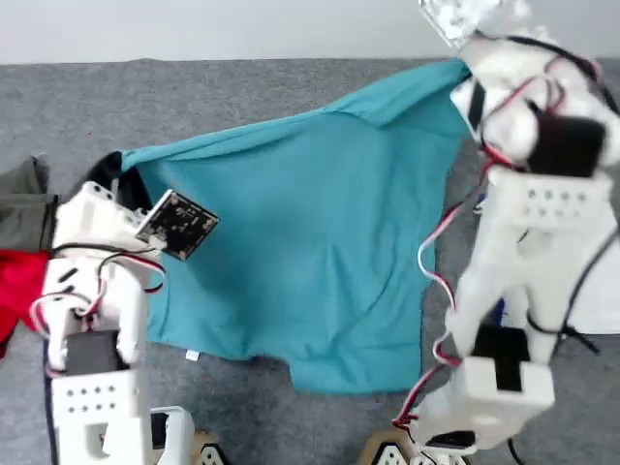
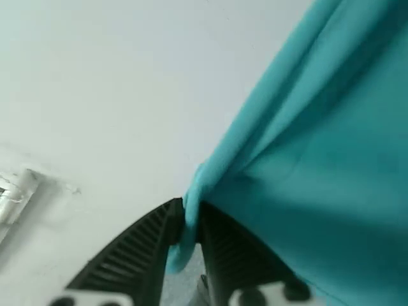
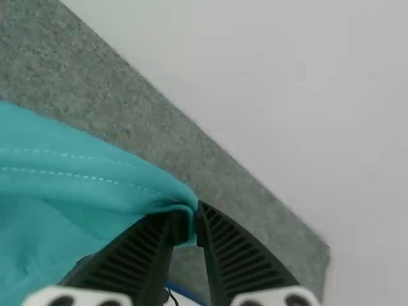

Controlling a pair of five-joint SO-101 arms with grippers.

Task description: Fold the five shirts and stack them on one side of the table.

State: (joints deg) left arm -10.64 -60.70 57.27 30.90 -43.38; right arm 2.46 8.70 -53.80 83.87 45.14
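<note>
A teal shirt (image 1: pixel 310 232) hangs stretched between both arms above the grey table (image 1: pixel 242 87). My left gripper (image 2: pixel 186 220) is shut on a bunched corner of the teal shirt (image 2: pixel 306 159), and in the high view it sits at the cloth's left edge (image 1: pixel 124 174). My right gripper (image 3: pixel 190 223) is shut on a hemmed edge of the teal shirt (image 3: pixel 70 185), held up at the far right corner (image 1: pixel 463 70). The cloth's lower edge drapes toward the table's front.
A red shirt (image 1: pixel 19 281) and a dark grey shirt (image 1: pixel 24 208) lie at the table's left edge. White paper or cloth (image 1: pixel 601 291) shows at the right edge. The arm bases (image 1: pixel 97 407) stand at the front.
</note>
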